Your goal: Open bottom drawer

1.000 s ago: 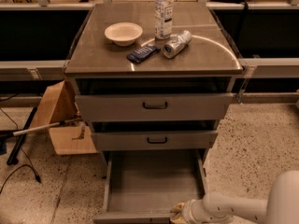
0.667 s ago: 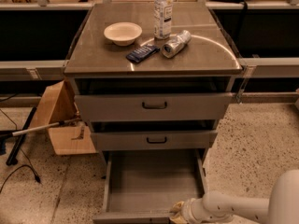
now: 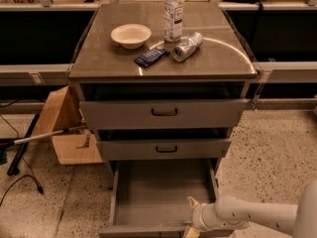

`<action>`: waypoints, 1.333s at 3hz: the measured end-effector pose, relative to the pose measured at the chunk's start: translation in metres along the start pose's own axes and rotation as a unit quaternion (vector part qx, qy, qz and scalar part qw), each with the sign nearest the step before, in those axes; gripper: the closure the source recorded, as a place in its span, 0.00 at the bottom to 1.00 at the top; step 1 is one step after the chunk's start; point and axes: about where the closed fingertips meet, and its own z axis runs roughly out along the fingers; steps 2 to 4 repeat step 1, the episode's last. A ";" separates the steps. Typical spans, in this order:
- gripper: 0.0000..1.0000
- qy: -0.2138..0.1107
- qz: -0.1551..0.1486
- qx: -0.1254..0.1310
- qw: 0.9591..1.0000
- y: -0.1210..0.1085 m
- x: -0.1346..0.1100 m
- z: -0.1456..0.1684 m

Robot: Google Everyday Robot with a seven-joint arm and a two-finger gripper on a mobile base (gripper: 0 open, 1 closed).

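The bottom drawer of the grey metal cabinet stands pulled far out, showing its plain grey tray; its front panel runs along the bottom edge of the view and its handle is hidden. My gripper is at the drawer's front right corner, at the end of the white arm that comes in from the lower right. The mid-sized drawer and the top drawer above it each show a black loop handle and stick out a little.
On the cabinet top are a white bowl, a clear water bottle, a lying silver can and a dark blue packet. An open cardboard box and a stick lie on the floor to the left.
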 end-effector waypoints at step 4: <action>0.00 0.000 0.000 0.000 1.000 0.000 0.000 0.000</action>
